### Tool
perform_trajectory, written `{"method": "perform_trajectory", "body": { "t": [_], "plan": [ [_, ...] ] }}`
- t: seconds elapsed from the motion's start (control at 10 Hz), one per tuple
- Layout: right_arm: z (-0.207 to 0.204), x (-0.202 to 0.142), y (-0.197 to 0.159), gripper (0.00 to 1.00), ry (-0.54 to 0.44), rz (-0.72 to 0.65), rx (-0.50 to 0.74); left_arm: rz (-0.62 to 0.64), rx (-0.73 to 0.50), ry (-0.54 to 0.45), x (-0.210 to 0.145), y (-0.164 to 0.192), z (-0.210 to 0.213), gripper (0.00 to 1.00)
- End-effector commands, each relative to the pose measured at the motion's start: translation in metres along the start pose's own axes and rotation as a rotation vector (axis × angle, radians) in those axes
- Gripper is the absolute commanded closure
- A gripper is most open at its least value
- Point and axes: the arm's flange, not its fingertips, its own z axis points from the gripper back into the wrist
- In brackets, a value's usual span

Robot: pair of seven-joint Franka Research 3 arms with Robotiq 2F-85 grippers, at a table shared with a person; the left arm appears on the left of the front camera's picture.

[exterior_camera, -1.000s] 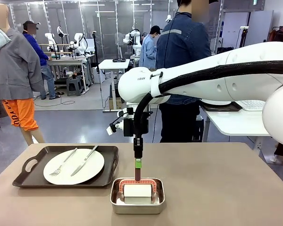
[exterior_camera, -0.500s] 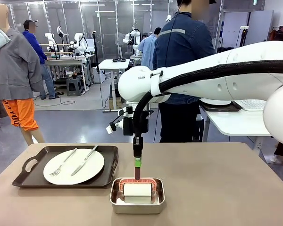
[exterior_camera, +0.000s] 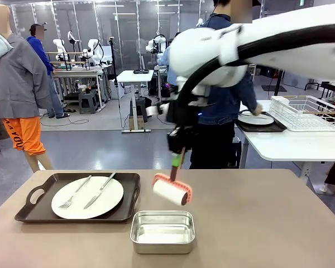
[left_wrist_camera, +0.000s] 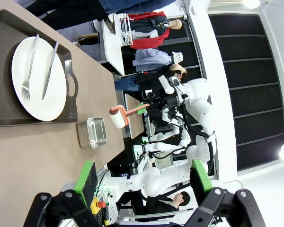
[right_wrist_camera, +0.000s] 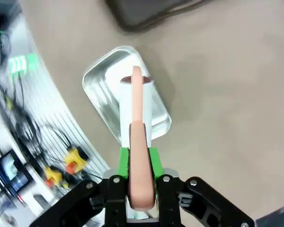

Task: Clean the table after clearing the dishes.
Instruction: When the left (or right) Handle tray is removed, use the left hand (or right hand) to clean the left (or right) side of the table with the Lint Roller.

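Mid-frame, above the pan, our right gripper clamps the roller by its handle; our left gripper gapes empty. Lower left: tray, plate, cutlery uncleared on the table; wiping not yet begun, we judge.

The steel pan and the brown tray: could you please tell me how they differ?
The pan is shiny silver; the tray is dark brown. The pan is smaller than the tray. The pan lies empty; the tray carries a white plate with a fork and knife. Both are rectangular and rest on the table.
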Motion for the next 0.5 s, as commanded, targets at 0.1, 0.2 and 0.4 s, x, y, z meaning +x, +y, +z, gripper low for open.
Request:
{"method": "perform_trajectory", "body": {
  "t": [0.1,0.2,0.4],
  "plan": [
    [-0.011,-0.107,-0.043,1.0,-0.28,-0.567,-0.037,-0.001,-0.007,0.008,-0.003,-0.002,0.002,0.0],
    [-0.01,-0.131,-0.056,1.0,-0.376,-0.665,-0.01,-0.001,-0.007,0.008,-0.003,-0.002,0.002,0.0],
    [-0.018,-0.157,-0.084,1.0,-0.481,-0.814,0.057,-0.001,-0.007,0.008,-0.003,-0.002,0.002,0.0]
  ]
}}
